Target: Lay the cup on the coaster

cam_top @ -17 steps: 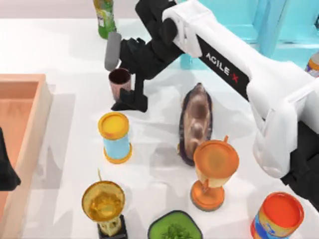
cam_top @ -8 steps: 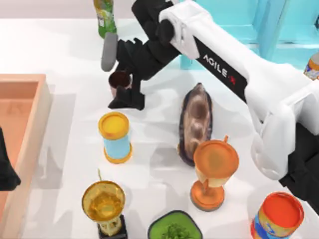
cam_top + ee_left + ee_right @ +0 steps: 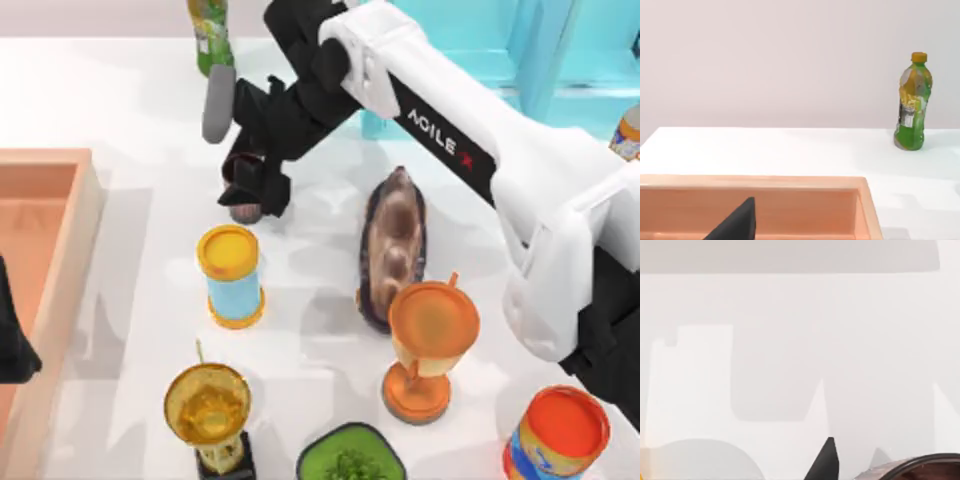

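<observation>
My right gripper [image 3: 250,190] reaches in from the top view's right and sits low over the back-left part of the table, shut on the cup. Of the cup [image 3: 243,212], a pinkish-brown bit pokes out below the black fingers. Its streaky rim and dark inside [image 3: 920,469] lie close beside one fingertip [image 3: 826,460] in the right wrist view. The coaster is hidden. My left gripper [image 3: 12,345] is parked at the table's left edge, over the wooden tray [image 3: 790,182].
Just in front of the cup stands a yellow-topped blue cylinder [image 3: 231,272]. A brown shell-like piece [image 3: 393,245], an orange trophy [image 3: 428,345], a gold trophy [image 3: 210,410], a green bowl [image 3: 350,458] and an orange-lidded can [image 3: 558,435] stand nearer. A green bottle [image 3: 210,35] stands at the back.
The right gripper shifted slightly left, then came down with the cup. The cup's dark mouth, seen earlier beside the fingers, is now covered by the gripper. The left arm stayed put.
</observation>
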`<state>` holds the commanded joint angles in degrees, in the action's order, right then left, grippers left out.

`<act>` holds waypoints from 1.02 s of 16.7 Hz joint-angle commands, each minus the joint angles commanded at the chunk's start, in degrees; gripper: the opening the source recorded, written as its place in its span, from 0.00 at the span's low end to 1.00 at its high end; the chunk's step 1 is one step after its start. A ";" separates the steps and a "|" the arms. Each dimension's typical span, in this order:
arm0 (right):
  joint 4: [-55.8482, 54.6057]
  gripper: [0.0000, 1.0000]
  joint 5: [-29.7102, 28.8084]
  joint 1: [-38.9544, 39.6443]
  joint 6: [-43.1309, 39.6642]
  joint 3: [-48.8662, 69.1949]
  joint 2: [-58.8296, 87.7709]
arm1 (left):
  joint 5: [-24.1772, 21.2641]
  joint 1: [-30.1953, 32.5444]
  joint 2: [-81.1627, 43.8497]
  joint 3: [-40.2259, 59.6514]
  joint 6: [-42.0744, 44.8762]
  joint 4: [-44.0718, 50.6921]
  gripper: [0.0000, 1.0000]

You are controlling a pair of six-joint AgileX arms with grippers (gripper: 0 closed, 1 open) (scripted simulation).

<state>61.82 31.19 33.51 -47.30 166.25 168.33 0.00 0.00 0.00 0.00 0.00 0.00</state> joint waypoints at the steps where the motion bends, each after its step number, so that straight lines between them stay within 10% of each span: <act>1: 0.00 0.02 0.00 0.00 0.00 0.00 0.00 | 0.00 0.00 0.00 0.00 0.00 0.00 1.00; 17: -4.81 0.00 -7.33 -2.42 8.10 -8.88 -9.55 | 0.00 0.00 0.00 0.00 0.00 0.00 1.00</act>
<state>57.01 23.86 31.09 -39.21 157.37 158.78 0.00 0.00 0.00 0.00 0.00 0.00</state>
